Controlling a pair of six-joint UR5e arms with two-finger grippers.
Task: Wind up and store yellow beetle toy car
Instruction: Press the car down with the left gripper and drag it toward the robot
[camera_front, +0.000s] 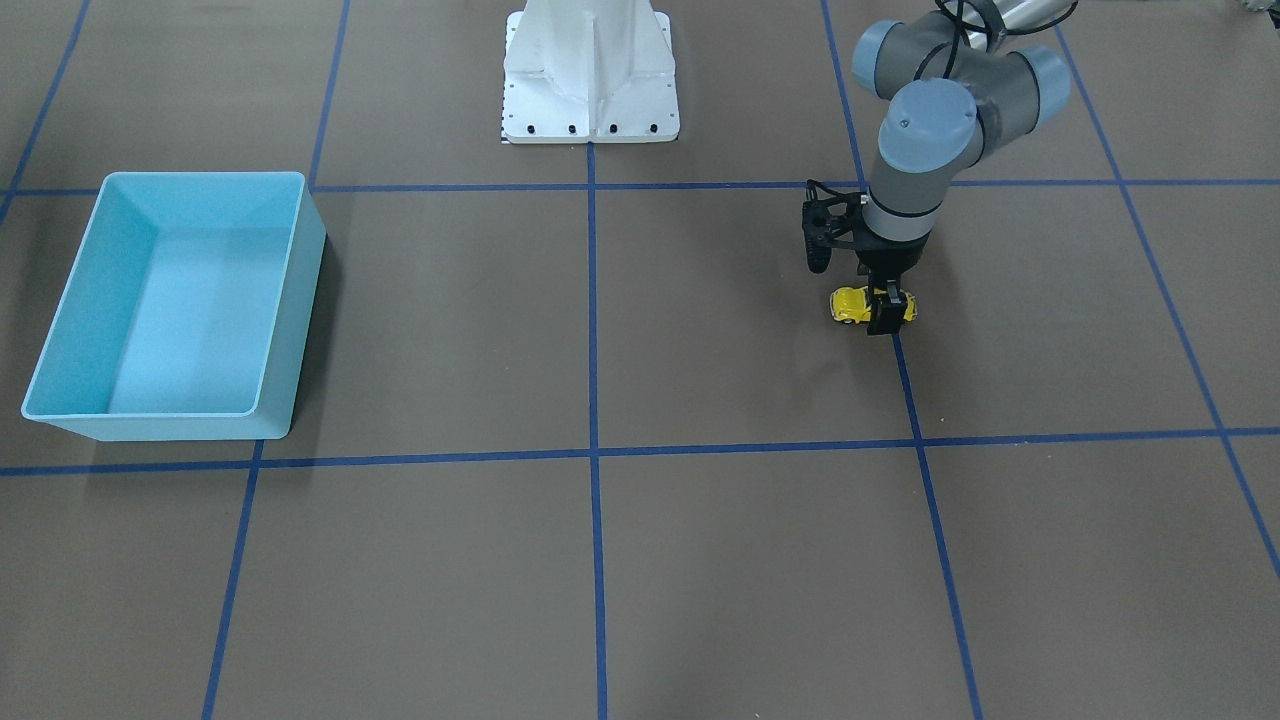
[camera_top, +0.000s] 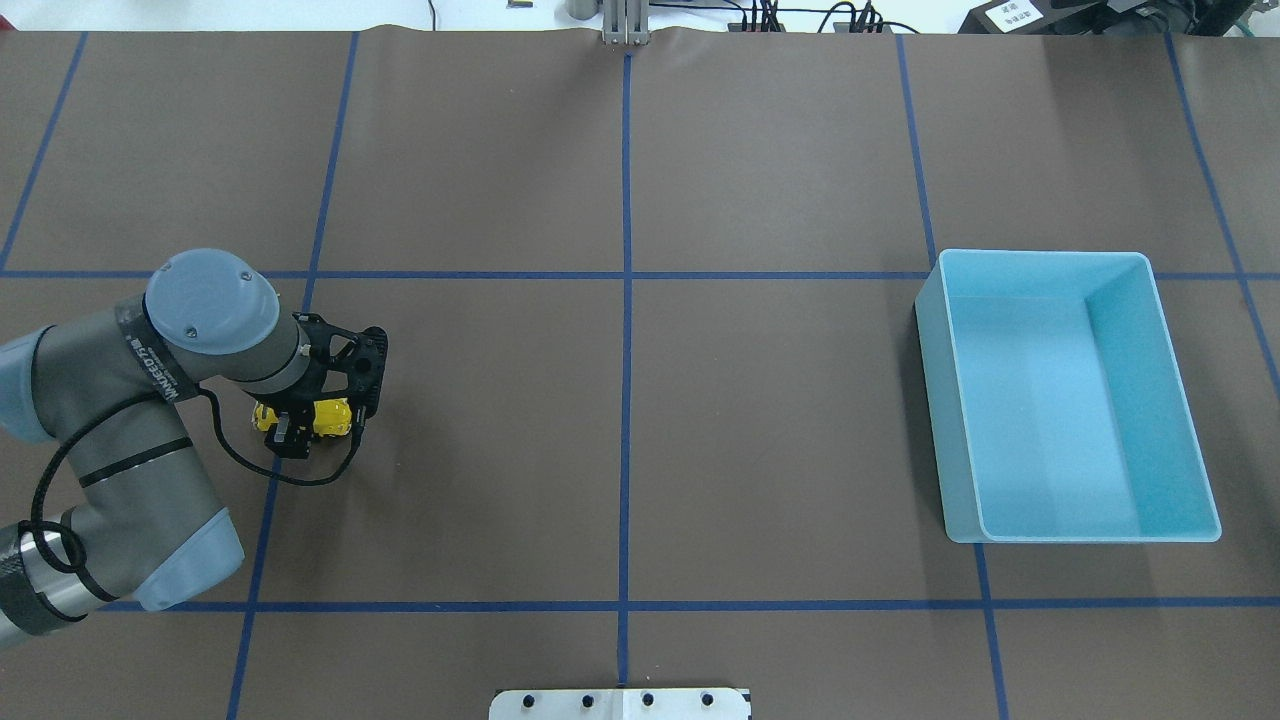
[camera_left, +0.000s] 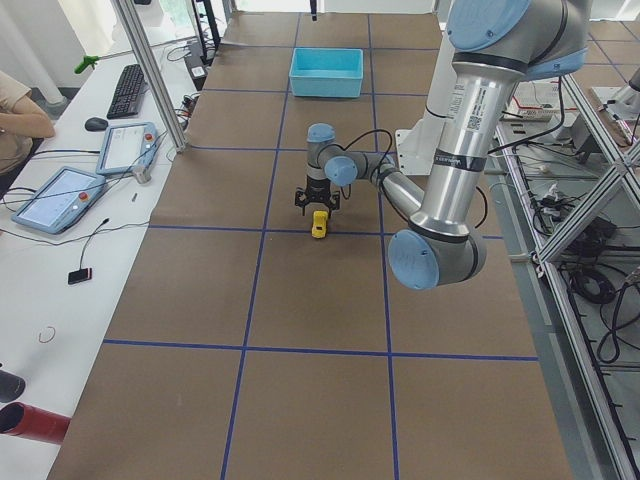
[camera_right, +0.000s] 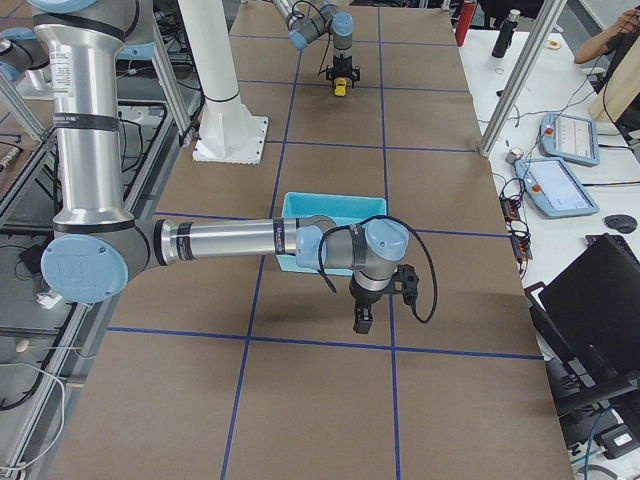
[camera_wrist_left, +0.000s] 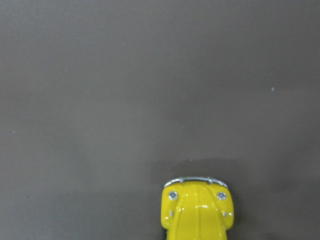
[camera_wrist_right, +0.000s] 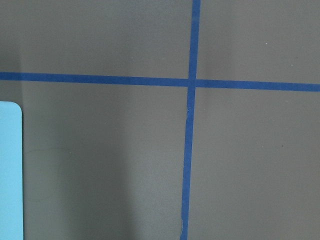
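The yellow beetle toy car (camera_front: 852, 304) is at table level on the brown mat, on my left side. My left gripper (camera_front: 884, 312) points straight down over it, with a finger on each side of the body, still wide open. It also shows in the overhead view (camera_top: 325, 418). The left wrist view shows only the car's front end (camera_wrist_left: 196, 212), no fingers. The empty blue bin (camera_top: 1040, 256) stands on the opposite side. My right gripper (camera_right: 361, 322) hangs over the mat beside the bin (camera_right: 335, 203); I cannot tell whether it is open or shut.
The white robot base (camera_front: 590, 90) stands at the table's robot side. Blue tape lines (camera_top: 626, 300) grid the mat. Operators' desks with tablets (camera_left: 62, 195) lie beyond the far edge. The right wrist view shows a bin corner (camera_wrist_right: 10, 170) and a tape crossing.
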